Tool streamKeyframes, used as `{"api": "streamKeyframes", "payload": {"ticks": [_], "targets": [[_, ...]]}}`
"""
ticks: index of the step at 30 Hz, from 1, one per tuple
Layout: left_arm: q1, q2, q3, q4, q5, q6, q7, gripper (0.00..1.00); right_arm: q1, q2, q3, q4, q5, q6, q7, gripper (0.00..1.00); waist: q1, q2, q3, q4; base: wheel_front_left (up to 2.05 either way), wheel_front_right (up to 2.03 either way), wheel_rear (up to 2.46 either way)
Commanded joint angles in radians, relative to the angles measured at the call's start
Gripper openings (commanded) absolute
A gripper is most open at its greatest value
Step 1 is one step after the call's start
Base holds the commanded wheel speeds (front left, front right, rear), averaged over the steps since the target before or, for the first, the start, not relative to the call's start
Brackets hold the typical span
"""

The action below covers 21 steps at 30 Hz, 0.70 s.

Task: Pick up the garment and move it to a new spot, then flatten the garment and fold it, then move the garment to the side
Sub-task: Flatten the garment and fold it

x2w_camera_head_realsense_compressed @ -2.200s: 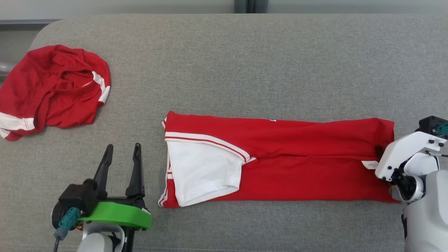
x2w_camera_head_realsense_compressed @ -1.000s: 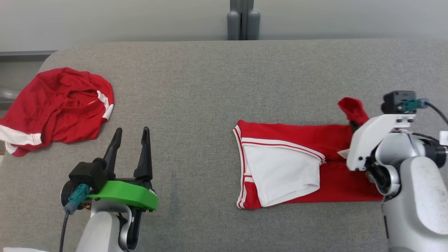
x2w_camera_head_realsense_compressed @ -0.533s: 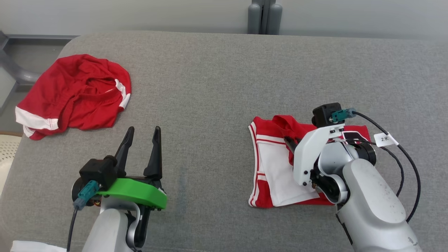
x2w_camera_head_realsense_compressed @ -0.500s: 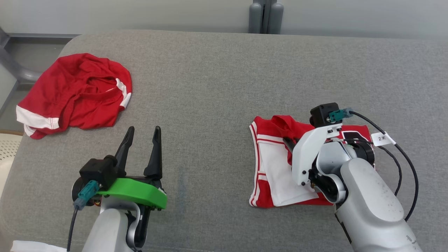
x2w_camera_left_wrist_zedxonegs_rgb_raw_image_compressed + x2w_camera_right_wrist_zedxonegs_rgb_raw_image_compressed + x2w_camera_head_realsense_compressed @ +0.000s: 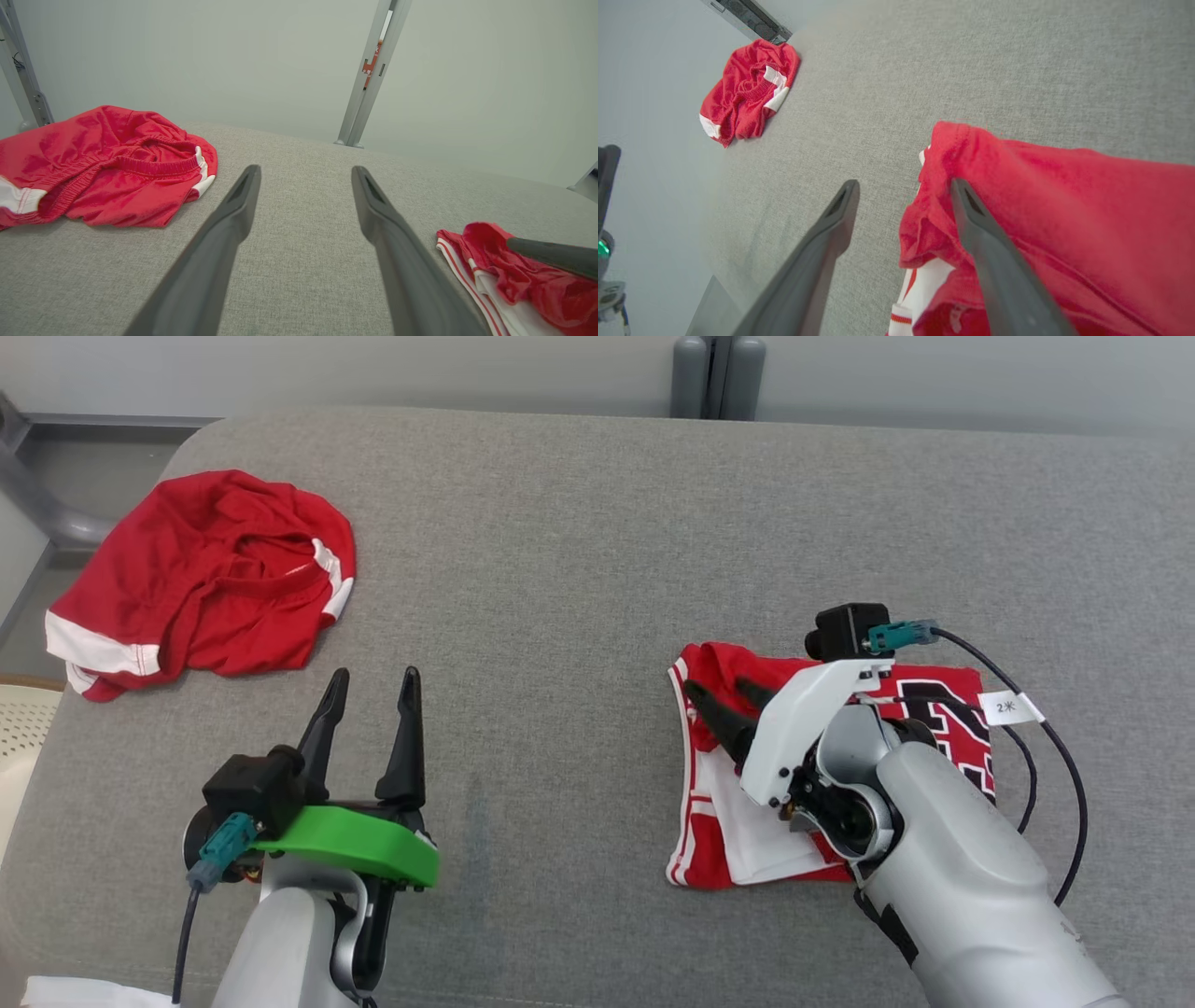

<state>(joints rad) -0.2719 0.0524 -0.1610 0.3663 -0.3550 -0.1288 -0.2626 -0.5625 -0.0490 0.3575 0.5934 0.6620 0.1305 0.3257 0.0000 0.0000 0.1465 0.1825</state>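
Two seconds back we had the right jaws pinched on a raised red fold; now they stand wide apart and grip nothing, one finger above the cloth and the other at its left edge. The garment (image 5: 719, 803) lies doubled over on the right of the worktop (image 5: 560, 569) (black-and-white lettering now faces up beside the forearm). Our left jaws are spread wide too, empty, at the near left, well apart from the crumpled red cloth (image 5: 205, 579) at the far left.

I have the head camera looking down on the grey worktop (image 5: 579, 569), both wrist cameras skimming it low, all sharing the folded garment (image 5: 756, 849).
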Motion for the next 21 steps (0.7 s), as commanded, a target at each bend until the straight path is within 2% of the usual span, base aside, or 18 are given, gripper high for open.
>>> {"api": "streamKeyframes", "payload": {"ticks": [1, 4, 6, 11, 15, 16, 17, 18, 21], "targets": [[-0.003, 0.000, 0.007, 0.000, 0.012, -0.003, -0.003, 1.00, -0.016, -0.003, 0.006, -0.011, 0.042, 0.000, -0.027, 1.00, 0.0000, 0.0000, -0.006, -0.013, 0.00, 0.00, 0.00], [0.000, 0.000, 0.017, -0.005, 0.022, -0.003, -0.003, 1.00, -0.019, -0.003, 0.000, -0.040, 0.115, 0.000, -0.089, 1.00, 0.0000, 0.0000, -0.016, -0.029, 0.00, 0.00, 0.00], [0.005, -0.001, 0.025, -0.008, 0.022, -0.003, -0.003, 1.00, -0.016, -0.004, -0.026, -0.049, 0.094, 0.000, -0.131, 1.00, 0.0000, 0.0000, -0.023, -0.044, 0.00, 0.00, 0.00], [0.017, -0.001, 0.025, -0.009, 0.026, -0.003, -0.003, 1.00, 0.031, -0.027, -0.157, -0.064, -0.107, 0.000, -0.206, 1.00, 0.0000, 0.0000, -0.038, -0.079, 0.00, 0.00, 0.00], [0.020, -0.001, 0.016, -0.011, 0.022, -0.003, -0.003, 1.00, 0.100, -0.053, -0.236, -0.085, -0.264, 0.000, -0.207, 1.00, 0.0000, 0.0000, -0.041, -0.103, 0.00, 0.00, 0.00], [0.021, -0.001, 0.011, -0.011, 0.021, -0.003, -0.003, 1.00, 0.116, -0.056, -0.244, -0.090, -0.293, 0.000, -0.203, 0.70, 0.0000, 0.0000, -0.041, -0.106, 0.00, 0.00, 0.00], [0.021, -0.001, 0.009, -0.010, 0.020, -0.003, -0.003, 1.00, 0.138, -0.055, -0.259, -0.089, -0.319, 0.000, -0.196, 0.32, 0.0000, 0.0000, -0.041, -0.112, 0.00, 0.00, 0.00], [0.021, -0.001, 0.007, -0.009, 0.019, -0.003, -0.003, 1.00, 0.153, -0.053, -0.263, -0.089, -0.342, 0.000, -0.190, 0.00, 0.0000, 0.0000, -0.041, -0.116, 0.00, 0.00, 0.00], [0.018, -0.001, 0.003, -0.004, 0.015, -0.003, -0.003, 1.00, 0.194, -0.044, -0.243, -0.083, -0.403, 0.000, -0.158, 0.00, 0.0000, 0.0000, -0.041, -0.125, 0.00, 0.00, 0.00]]}}
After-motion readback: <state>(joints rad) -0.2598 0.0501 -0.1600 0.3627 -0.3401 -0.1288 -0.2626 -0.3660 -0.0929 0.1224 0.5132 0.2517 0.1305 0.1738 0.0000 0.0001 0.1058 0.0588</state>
